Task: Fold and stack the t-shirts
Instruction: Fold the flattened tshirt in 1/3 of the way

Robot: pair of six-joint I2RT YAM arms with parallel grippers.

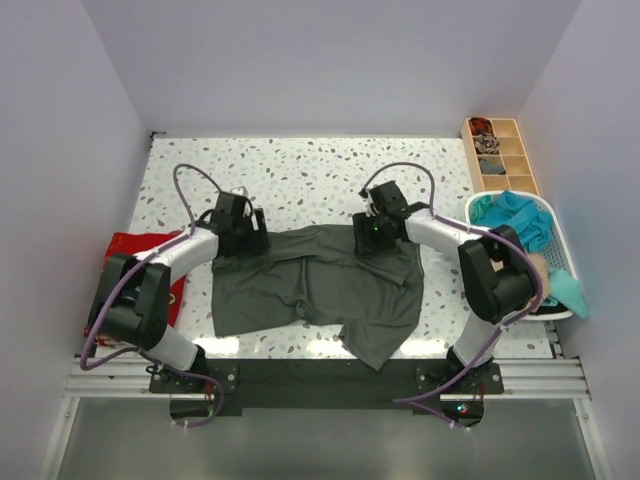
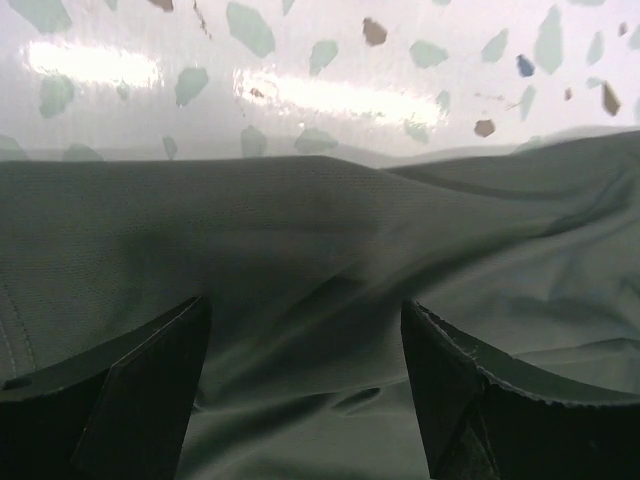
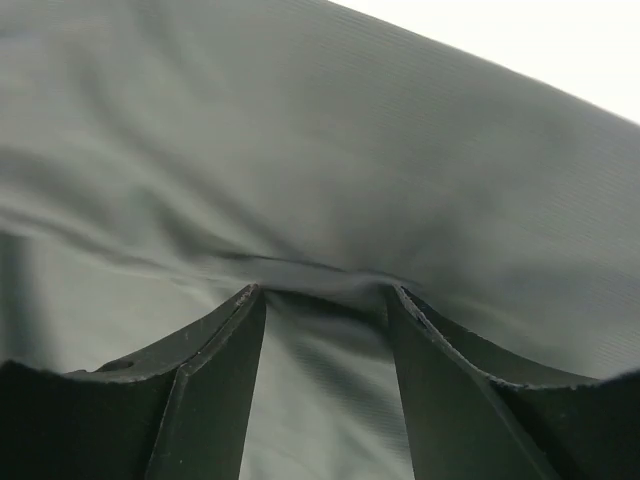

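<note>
— Left claw: how is it held?
— Parted wide, with nothing gripped. It is set low over the grey shirt, at the shirt's far left corner.
— And the right claw?
— Parted too, less widely, at the far right corner. A crease of cloth is seen between its tips; it seems only touched, not pinched.
— Where is the shirt laid?
— It is spread on the table, towards the near edge, midway between the sides.
— Other shirts?
— A red shirt is half hidden by the left arm at the left edge. Teal cloth is heaped in the basket at the right edge.
</note>
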